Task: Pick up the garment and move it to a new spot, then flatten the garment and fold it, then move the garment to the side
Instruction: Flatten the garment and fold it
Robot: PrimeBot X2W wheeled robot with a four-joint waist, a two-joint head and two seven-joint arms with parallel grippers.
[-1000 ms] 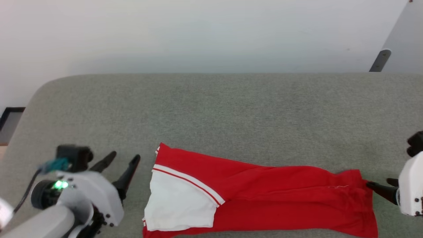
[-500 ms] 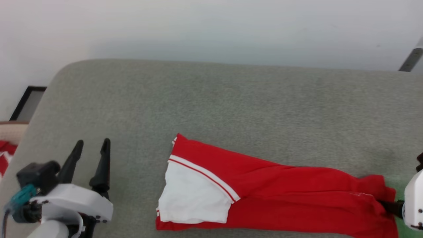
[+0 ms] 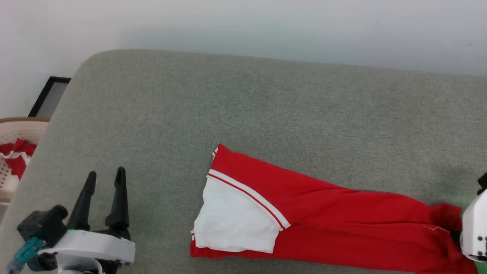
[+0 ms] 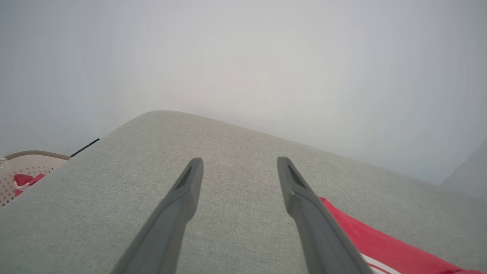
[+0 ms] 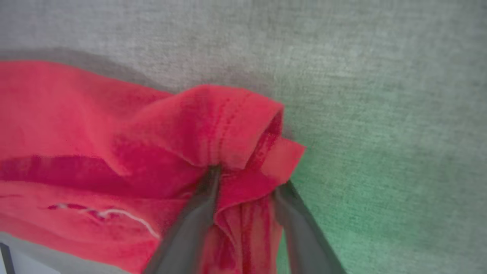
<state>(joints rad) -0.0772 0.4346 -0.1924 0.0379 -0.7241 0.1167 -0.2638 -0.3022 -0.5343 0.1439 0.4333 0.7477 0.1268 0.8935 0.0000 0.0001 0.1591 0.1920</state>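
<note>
The garment (image 3: 342,228) is a red jersey folded into a long strip across the grey padded surface (image 3: 266,106), its white sleeve end with stripe trim at the left. The chest lettering is hidden. My left gripper (image 3: 106,173) stands open over bare padding left of the garment, apart from it; in the left wrist view the left gripper (image 4: 239,163) has nothing between its fingers and the garment (image 4: 380,243) lies to its right. My right gripper (image 5: 247,179) is closing on a bunched fold of the garment (image 5: 114,125) at the right hem, fabric draped over its fingertips.
A pale perforated basket (image 3: 15,131) with red cloth in it stands off the surface's left end, also seen as the basket (image 4: 23,163). A dark frame (image 3: 49,95) leans by the white wall. Bare padding stretches behind the garment.
The camera has swung, shifting the whole picture right. My right gripper has gone from the hem's edge into the fabric, which now bunches over it. My left gripper turned to point straight ahead.
</note>
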